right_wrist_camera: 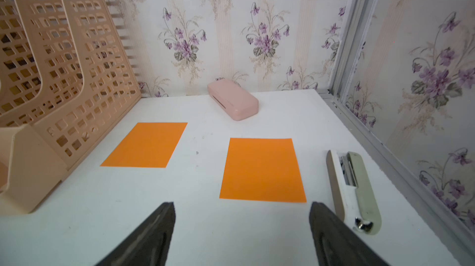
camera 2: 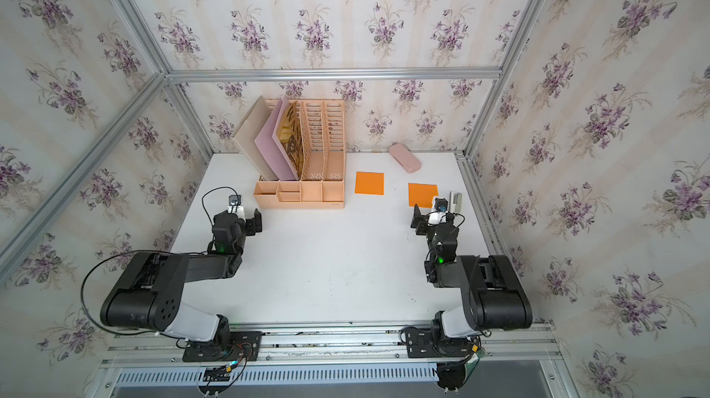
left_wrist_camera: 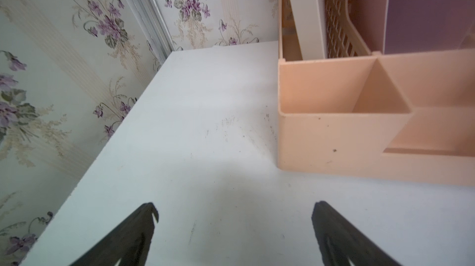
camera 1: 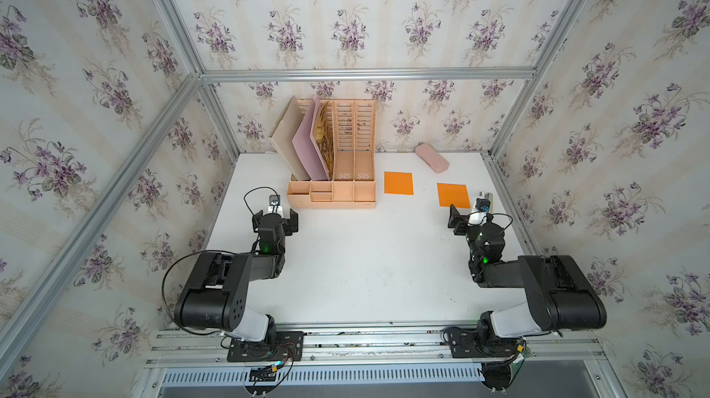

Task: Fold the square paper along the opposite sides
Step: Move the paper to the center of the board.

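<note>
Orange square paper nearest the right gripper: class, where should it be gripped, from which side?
The orange square paper lies flat on the white table, so probably take its near edge, sliding low from the right gripper; that edge faces its open jaws.

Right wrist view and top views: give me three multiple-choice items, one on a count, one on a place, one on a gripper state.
1. How many orange papers lie on the table? A one; B two; C three.
2. The stapler lies: A in the organizer; B between the papers; C beside the paper nearer the right gripper.
3. The right gripper is: A shut on a paper; B open and empty; C shut on the stapler.

Answers: 1 B, both top views show two separate sheets. 2 C, the right wrist view shows it just past that paper's outer edge. 3 B, its jaws stand apart over bare table.
</note>
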### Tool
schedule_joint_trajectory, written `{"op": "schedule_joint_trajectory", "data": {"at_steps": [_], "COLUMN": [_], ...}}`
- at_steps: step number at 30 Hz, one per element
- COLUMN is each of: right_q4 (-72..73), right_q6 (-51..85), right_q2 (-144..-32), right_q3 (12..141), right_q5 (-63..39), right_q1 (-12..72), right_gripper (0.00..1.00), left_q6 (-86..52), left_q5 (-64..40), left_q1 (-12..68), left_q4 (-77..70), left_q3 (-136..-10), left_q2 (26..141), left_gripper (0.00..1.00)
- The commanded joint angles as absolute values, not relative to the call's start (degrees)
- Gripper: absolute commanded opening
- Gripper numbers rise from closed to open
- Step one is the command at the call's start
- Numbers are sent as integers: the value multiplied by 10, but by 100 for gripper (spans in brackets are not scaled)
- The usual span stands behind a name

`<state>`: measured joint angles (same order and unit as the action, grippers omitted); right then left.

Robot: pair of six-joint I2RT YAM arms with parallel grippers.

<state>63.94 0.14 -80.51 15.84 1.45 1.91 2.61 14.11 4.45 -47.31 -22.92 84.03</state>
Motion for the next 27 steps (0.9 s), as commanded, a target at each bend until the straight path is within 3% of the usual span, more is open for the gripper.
{"op": "schedule_joint_trajectory", "data": {"at_steps": [1,4,8,11,13,16,18,22,24,27], "right_q4": [462,298,133,49,5,-44,-54,-48,-56,-73], "right_q6": [34,75,143,167,160,152,151,156,158,155], "right_q2": [-737,-712,-741,-786,-823,-889,-931,-996,-1027,-1069], "right_q3": [228,328,426,475,510,566,596,633,652,682], "right_q5": [31,-17,-71,-94,-72,-54,-57,-57,-60,-69], "right_q1": [20,22,25,25,23,14,6,-12,-21,-30], "right_gripper": [85,81,66,55,39,0,0,0,0,0], "left_q6": [47,2,-22,-39,-52,-74,-95,-126,-139,-153], "left_q5": [186,197,235,230,217,199,190,175,161,134], "left_q1": [73,98,170,239,287,360,403,462,478,493], "left_q4": [-308,-148,-36,56,114,182,210,231,237,242], "left_q3": [-294,-394,-481,-544,-584,-639,-676,-745,-777,-817], "left_q2": [762,710,692,713,743,802,856,938,973,1016], "left_gripper": [99,99,100,90,81,57,35,6,0,0]}}
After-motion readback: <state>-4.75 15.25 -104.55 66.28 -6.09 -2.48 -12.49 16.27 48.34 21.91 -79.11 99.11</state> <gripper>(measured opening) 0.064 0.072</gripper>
